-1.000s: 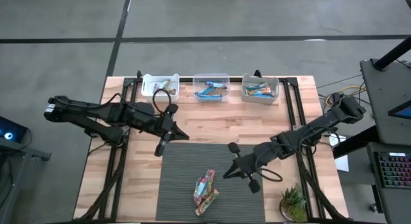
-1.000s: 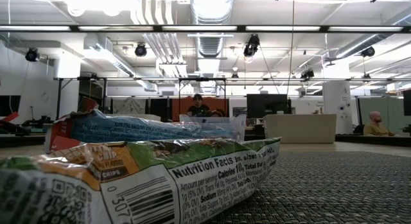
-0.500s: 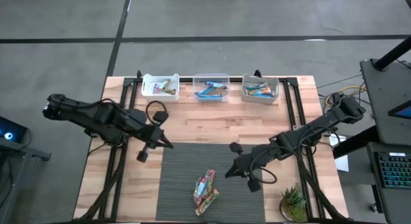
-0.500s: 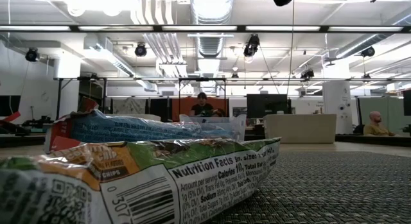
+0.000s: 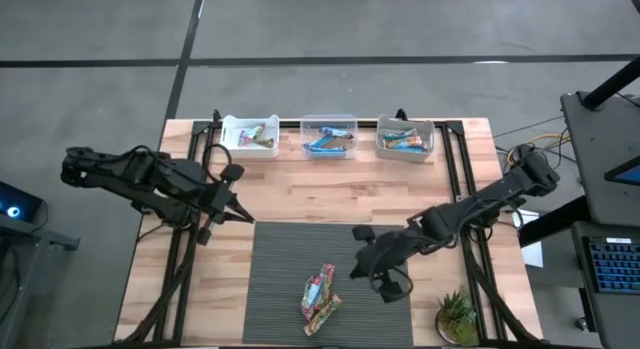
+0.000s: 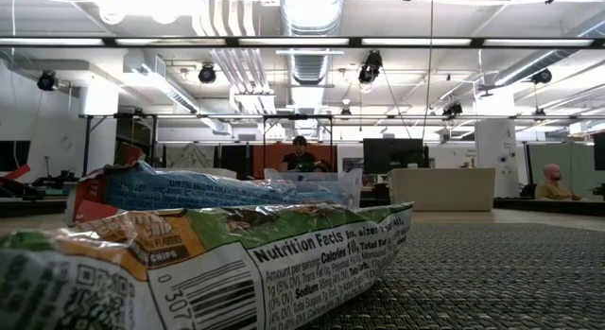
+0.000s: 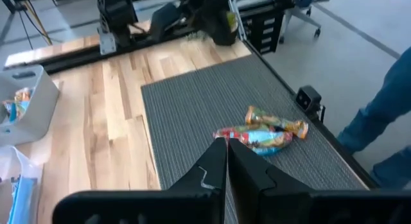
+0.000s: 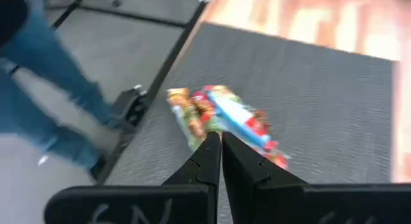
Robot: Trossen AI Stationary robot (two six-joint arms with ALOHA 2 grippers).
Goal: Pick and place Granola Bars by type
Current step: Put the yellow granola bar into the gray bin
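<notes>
A small pile of granola bars (image 5: 320, 297) lies on the dark ribbed mat (image 5: 290, 254) near its near edge. Two are multicoloured green and orange, one is blue with red ends; the low view shows them close up (image 6: 217, 245). More bars sit in the three bins along the far edge. My left gripper (image 5: 245, 218) is shut and hovers at the mat's far left corner, with the pile (image 7: 262, 131) well ahead of it. My right gripper (image 5: 353, 272) is shut and hovers just right of the pile (image 8: 221, 118).
A white bin (image 5: 248, 135), a clear bin and a grey bin (image 5: 328, 137) (image 5: 405, 139) stand in a row at the far edge. A small plant (image 5: 457, 317) stands at the near right corner. A small camera (image 7: 310, 99) sits at the mat's near edge. A person's blue-clad legs (image 8: 38, 70) stand beside the table.
My left gripper has drawn back from over the mat's far part toward the table's left edge, staying shut. My right gripper has shifted only slightly near the pile. The bars have not moved.
</notes>
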